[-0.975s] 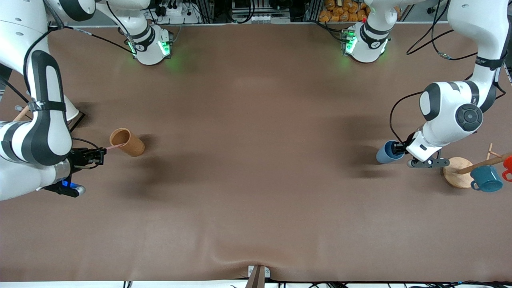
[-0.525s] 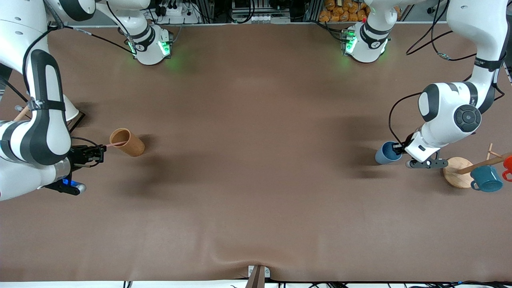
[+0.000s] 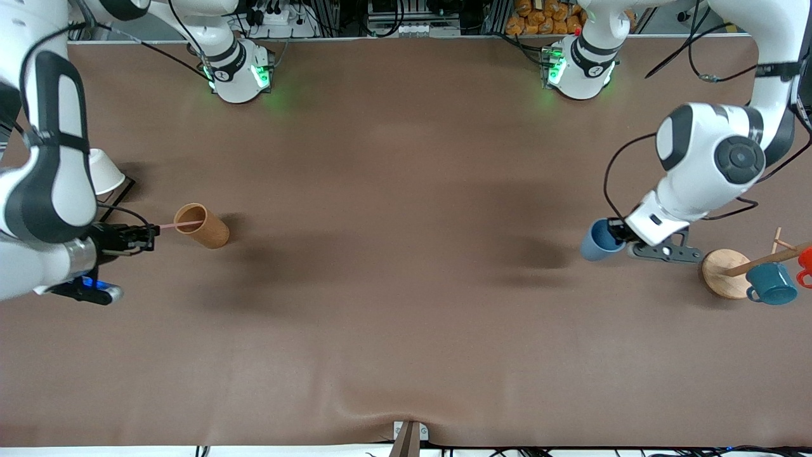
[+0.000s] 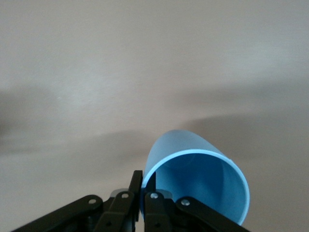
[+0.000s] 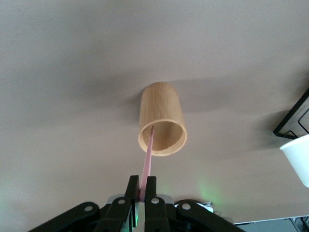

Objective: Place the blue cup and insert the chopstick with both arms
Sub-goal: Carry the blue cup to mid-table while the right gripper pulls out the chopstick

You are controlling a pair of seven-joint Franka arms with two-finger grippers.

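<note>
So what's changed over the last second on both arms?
The left gripper has shut on the rim of the blue cup and carried it up off the table, toward the table's middle. The right gripper has drawn back from the brown cup, sliding the chopstick partly out; its tip remains inside. The brown cup, rack base and teal mug stayed put.

A robotics lab: two white arms (image 3: 704, 158) are bolted by green-lit bases (image 3: 238, 76) to one desk (image 3: 406, 285) under a brown mat. Loose cables (image 3: 698, 57) trail by the bases, and power strips (image 3: 279, 16) and aluminium framing (image 3: 393, 19) crowd just above the desk's edge.
</note>
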